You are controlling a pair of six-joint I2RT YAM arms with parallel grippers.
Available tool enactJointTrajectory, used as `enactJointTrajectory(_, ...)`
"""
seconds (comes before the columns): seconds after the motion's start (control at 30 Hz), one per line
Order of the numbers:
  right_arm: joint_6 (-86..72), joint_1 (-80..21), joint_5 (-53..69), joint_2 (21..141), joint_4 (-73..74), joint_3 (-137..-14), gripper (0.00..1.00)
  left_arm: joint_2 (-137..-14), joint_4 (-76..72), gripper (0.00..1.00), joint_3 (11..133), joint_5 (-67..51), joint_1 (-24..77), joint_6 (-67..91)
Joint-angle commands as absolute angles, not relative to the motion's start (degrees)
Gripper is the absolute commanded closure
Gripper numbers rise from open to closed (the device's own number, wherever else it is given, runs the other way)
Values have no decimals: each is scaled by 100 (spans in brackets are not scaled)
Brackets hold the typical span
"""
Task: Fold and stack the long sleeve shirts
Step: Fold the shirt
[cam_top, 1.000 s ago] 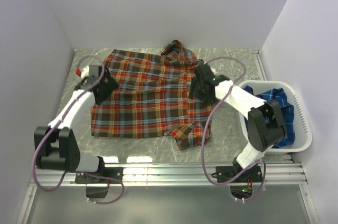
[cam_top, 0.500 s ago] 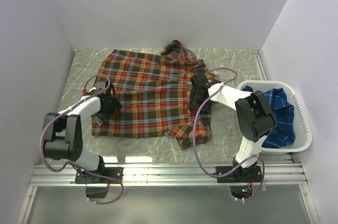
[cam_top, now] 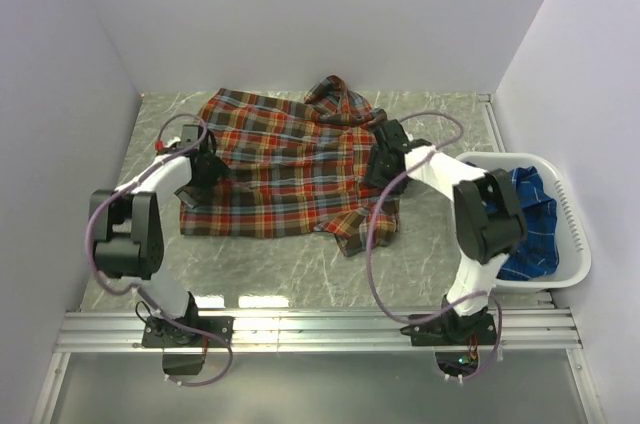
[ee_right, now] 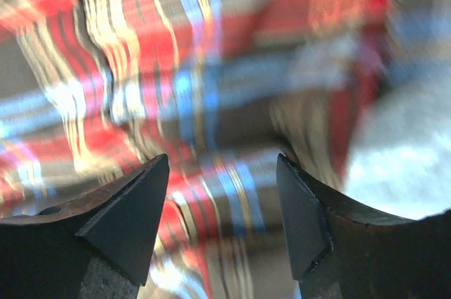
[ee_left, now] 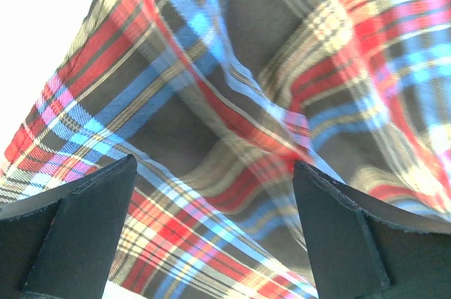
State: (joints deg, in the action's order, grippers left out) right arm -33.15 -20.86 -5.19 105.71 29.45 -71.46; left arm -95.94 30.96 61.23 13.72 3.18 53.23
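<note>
Red plaid shirt (cam_top: pixel 285 169) lies spread flat over the middle of the table (cam_top: pixel 300 264), its collar (cam_top: pixel 335 96) bunched up at the far edge. Near-right corner of the cloth is rumpled into a loose fold that hangs toward the front. Blue plaid shirt (cam_top: pixel 525 209) sits crumpled inside the white plastic basket (cam_top: pixel 578 244), which stands at the right side of the table, apart from the red shirt. Left hand (cam_top: pixel 205 169) is down at the shirt's left edge. In the left wrist view the left hand (ee_left: pixel 211 228) stands wide, both black fingers (ee_left: pixel 77 242) spread far apart, with plaid cloth filling the space beyond them and nothing pinched. Right hand (cam_top: pixel 385 162) is at the shirt's right edge, between the cloth and the basket. In the right wrist view the right hand (ee_right: pixel 222 214) is parted at a middling width, fingers (ee_right: pixel 127 221) apart over blurred plaid, with no cloth seen caught between them. A patch of grey table (ee_right: pixel 402 151) shows on the right of that view.
</note>
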Motion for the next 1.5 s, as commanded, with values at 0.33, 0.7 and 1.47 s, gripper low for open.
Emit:
enactJointTrajectory(0.33, -3989, -1802, -651, 7876, 3129, -5054, 30, -6742, 3498, 1, 4027, 1486, 18, 5729)
enactJointTrajectory(0.7, -4597, -1679, -185, 7858, 3006, -4579, 30, -6609, 3095, 1, 3156, 1406, -211, 6433)
enactJointTrajectory(1.47, -4649, -1687, -351, 7638, 3243, -4535, 30, -7136, 3216, 21, 2883, 1503, -246, 6891)
